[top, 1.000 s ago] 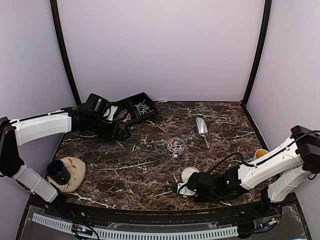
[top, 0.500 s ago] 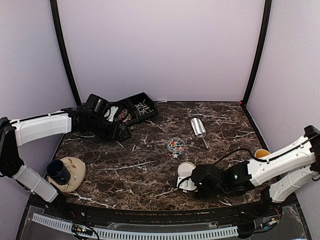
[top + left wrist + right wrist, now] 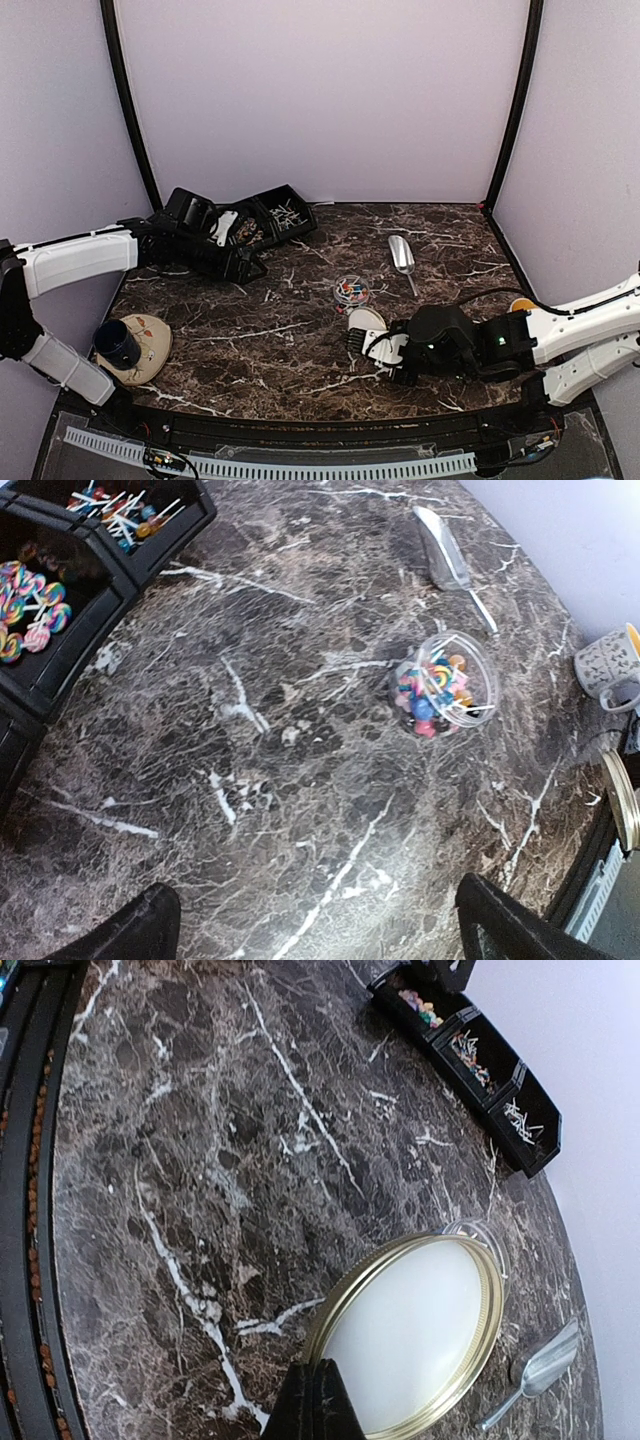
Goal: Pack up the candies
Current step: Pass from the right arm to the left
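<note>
One jar of candies at bench centre, loaded, uncapped; right pincer clamped on lid beside it, left pincer agape; capping apparently remains

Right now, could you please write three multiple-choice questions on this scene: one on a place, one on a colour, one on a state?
1. Where does the scoop lie? A on the plate; B on the table beyond the jar; C in a black bin.
2. What colour is the lid's rim? A gold; B red; C blue.
3. How is the jar of candies? A lidded; B open and upright; C tipped over.
Key: 1 B, it rests on bare marble; 2 A, gold circles the white inside; 3 B, the right claw holds the lid off it.
</note>
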`<state>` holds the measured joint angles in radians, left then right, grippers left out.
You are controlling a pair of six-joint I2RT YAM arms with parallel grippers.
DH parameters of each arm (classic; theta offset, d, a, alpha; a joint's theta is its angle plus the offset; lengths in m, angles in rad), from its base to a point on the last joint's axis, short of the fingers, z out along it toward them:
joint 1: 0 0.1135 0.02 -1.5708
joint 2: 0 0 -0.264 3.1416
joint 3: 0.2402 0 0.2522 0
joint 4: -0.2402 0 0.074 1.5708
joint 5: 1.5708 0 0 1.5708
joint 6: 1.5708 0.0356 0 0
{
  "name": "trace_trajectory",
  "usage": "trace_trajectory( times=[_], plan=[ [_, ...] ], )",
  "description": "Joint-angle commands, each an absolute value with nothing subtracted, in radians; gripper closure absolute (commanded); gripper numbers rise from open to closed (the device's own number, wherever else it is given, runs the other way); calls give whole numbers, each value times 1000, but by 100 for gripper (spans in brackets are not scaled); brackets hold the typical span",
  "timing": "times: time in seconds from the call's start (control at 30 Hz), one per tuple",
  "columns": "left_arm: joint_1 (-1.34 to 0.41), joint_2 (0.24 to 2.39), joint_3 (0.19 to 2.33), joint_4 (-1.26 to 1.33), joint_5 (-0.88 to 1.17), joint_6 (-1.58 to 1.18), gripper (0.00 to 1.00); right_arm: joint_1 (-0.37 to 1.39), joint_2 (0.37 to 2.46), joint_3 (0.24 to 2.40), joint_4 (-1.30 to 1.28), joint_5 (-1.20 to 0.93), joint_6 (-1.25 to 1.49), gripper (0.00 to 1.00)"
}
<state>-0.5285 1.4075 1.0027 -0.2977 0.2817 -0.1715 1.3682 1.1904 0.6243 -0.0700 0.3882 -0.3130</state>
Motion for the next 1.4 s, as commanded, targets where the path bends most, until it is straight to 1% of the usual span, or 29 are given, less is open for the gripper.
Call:
trace_trajectory(
  times=[0.0, 0.23, 0.47, 0.67, 0.77, 0.9, 1.03, 1.17, 1.37],
  plan=[
    [-539, 1335, 969, -211, 416, -137, 1, 1361, 1134, 622, 21, 308, -282, 100],
    [-556, 1258, 919, -89, 605, -103, 1, 1282, 1062, 611, 101, 72, -200, 100],
    [-600, 1178, 877, -12, 771, -19, 2, 1196, 1058, 631, 156, -175, -99, 100],
    [-667, 1186, 881, -61, 786, 92, 3, 1129, 1092, 665, 178, -339, -19, 100],
    [-686, 1185, 880, -85, 788, 149, 1, 1086, 1122, 687, 188, -441, 29, 100],
    [-692, 1156, 857, -66, 854, 220, 1, 1027, 1180, 722, 199, -605, 94, 100],
    [-707, 1151, 853, -72, 911, 289, 3, 1008, 1256, 781, 170, -721, 109, 100],
    [-750, 1178, 888, -161, 876, 373, 7, 1008, 1333, 856, 104, -811, 94, 100],
    [-832, 1226, 927, -255, 837, 477, 7, 1008, 1404, 922, 62, -910, 71, 100]
  ],
)
